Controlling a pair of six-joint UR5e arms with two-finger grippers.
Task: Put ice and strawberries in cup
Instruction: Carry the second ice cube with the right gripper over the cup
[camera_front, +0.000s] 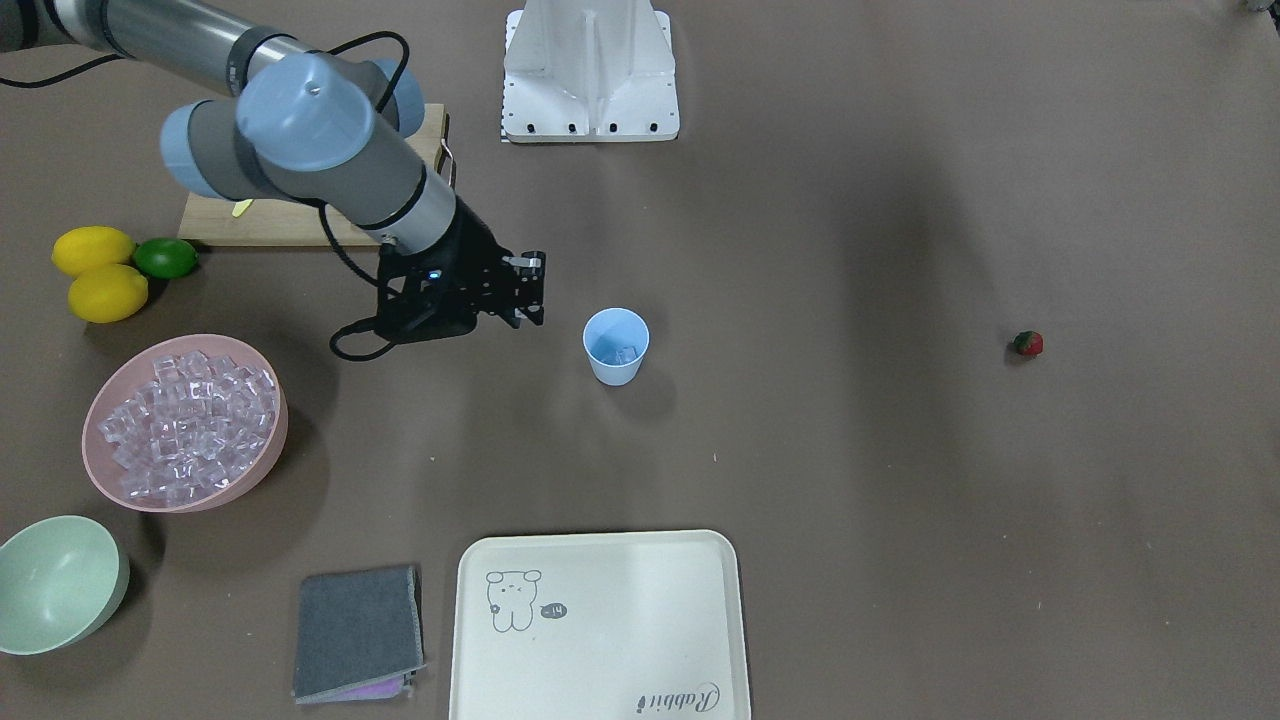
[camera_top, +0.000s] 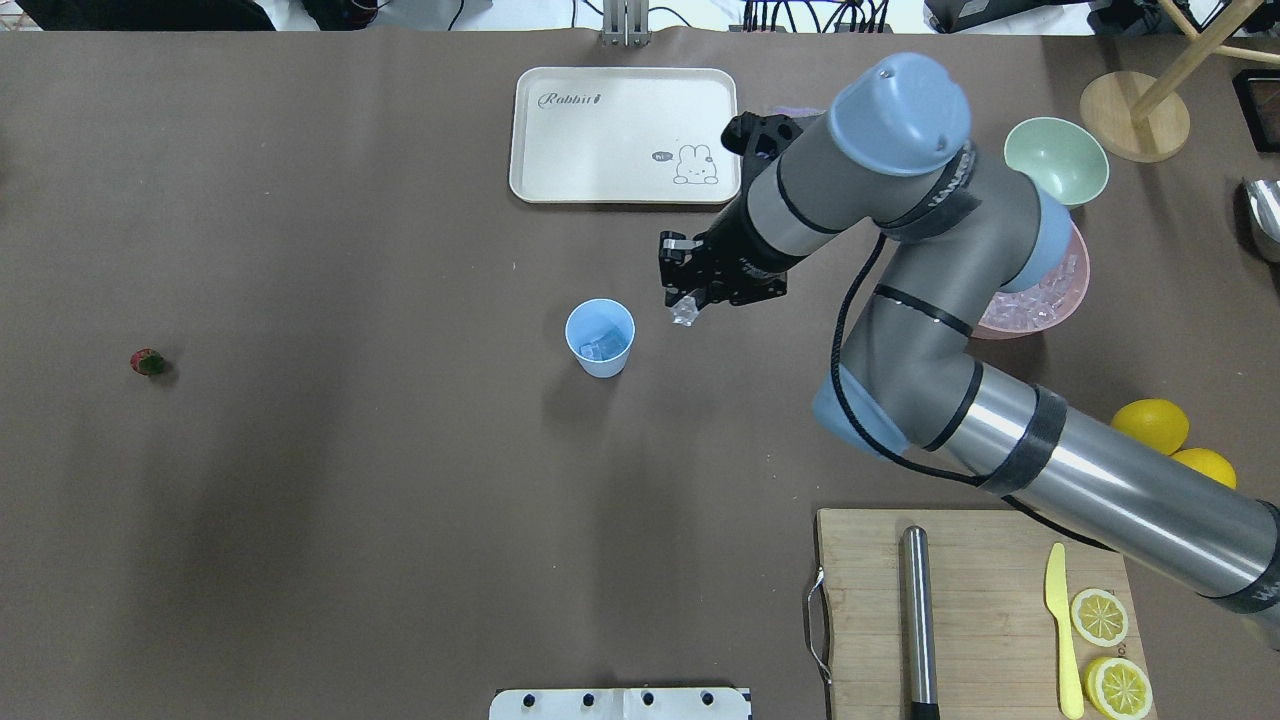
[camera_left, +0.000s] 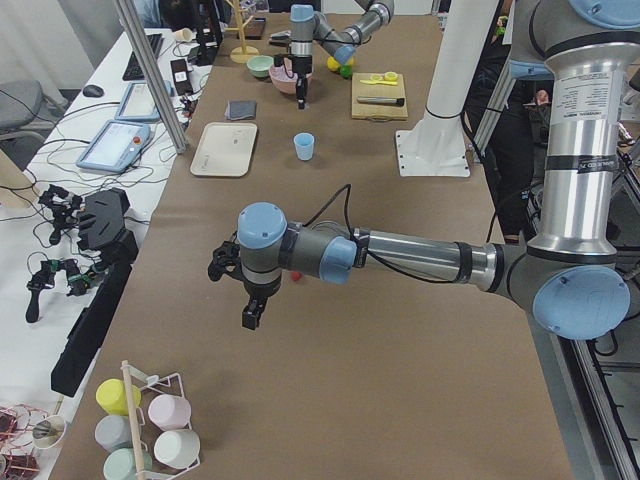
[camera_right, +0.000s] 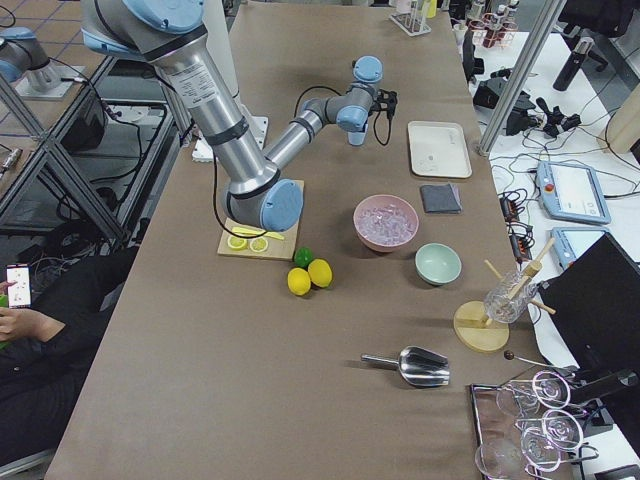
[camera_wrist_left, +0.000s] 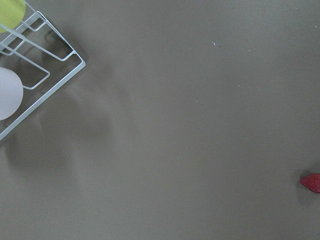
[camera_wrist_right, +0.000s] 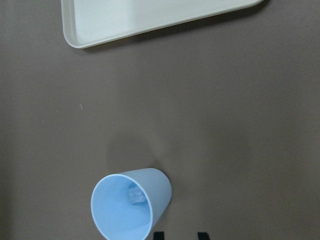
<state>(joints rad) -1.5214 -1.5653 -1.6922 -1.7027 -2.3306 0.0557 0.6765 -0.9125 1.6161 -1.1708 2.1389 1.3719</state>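
Right hand (camera_top: 686, 302) pinching an ice cube (camera_top: 683, 315), just beside the cup (camera_top: 600, 338), strawberry (camera_top: 149, 362) well apart

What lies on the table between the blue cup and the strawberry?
Nothing. In the overhead view, the stretch between the light-blue cup and the strawberry is only bare brown table.

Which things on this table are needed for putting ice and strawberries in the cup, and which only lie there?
Needed: small light-blue plastic cup; clear ice cubes in the pink bowl; tiny red strawberry; right gripper, holding one ice cube.

Lying about: two yellow lemons, green lime, pale green bowl, cream tray, grey folded cloth, wooden cutting board.
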